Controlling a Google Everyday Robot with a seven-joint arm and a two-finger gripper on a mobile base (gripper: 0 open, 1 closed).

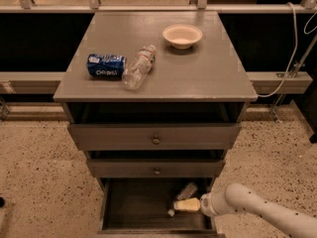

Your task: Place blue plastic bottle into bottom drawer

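End effector (187,205) inside bottom drawer (130,203); against blue plastic bottle (187,189).

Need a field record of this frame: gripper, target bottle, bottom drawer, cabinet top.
gripper: inside the bottom drawer, at the blue plastic bottle
blue plastic bottle: lying in the bottom drawer, partly hidden by the gripper
bottom drawer: pulled open
cabinet top: Pepsi can beside a slim bottle on its side; bowl upright at the back

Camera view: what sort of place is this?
Probably a robot test lab: a lone grey cabinet on speckled floor, a loose cable, and the gripper inside the bottom drawer.
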